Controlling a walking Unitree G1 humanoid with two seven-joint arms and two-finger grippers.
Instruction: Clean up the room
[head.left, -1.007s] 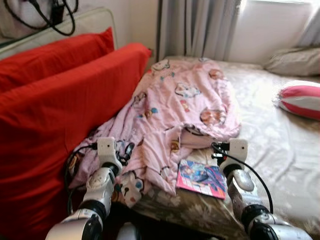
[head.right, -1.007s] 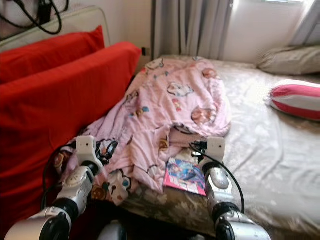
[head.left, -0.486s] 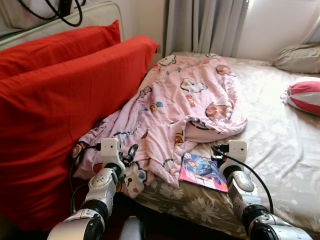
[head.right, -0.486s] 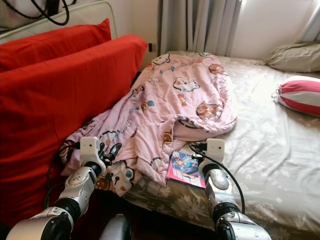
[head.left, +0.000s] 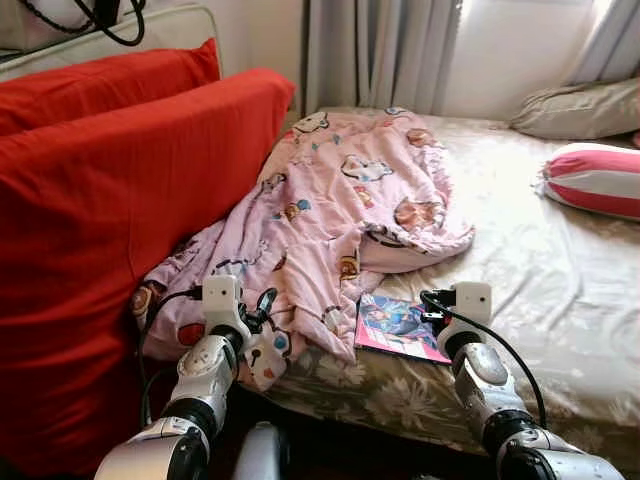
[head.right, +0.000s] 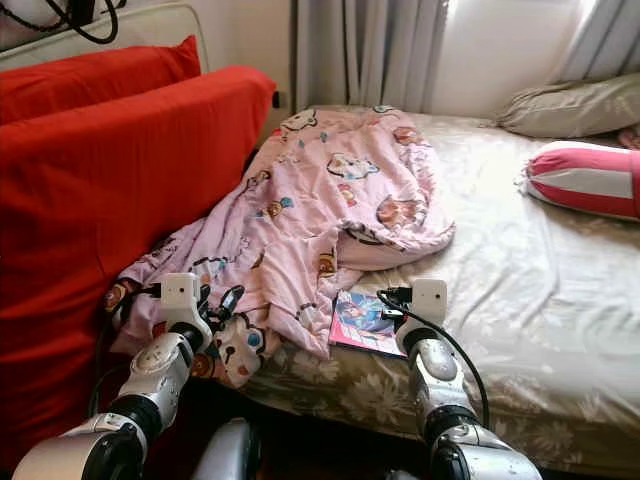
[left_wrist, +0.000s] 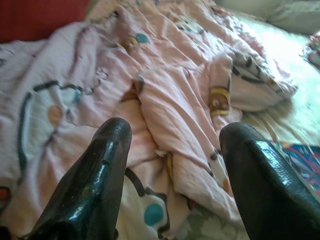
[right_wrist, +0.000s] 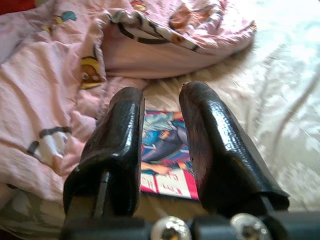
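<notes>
From the head views you see a pink blanket (head.left: 340, 210) heaped along the left side of the bed (head.left: 560, 290), against red cushions (head.left: 120, 200). A magazine (head.left: 400, 328) lies flat at the bed's near edge, just beside the blanket's hem. A striped pillow (head.left: 595, 180) rests far right.

Your left wrist view shows the left claw (left_wrist: 172, 150) spread wide above the blanket.

Your right wrist view shows the right claw (right_wrist: 162, 125) with a narrow gap, empty, hovering over the magazine.

Magazine (head.left: 402, 329) edge visible (beside blanket (head.left: 330, 210)) — blurred.
</notes>
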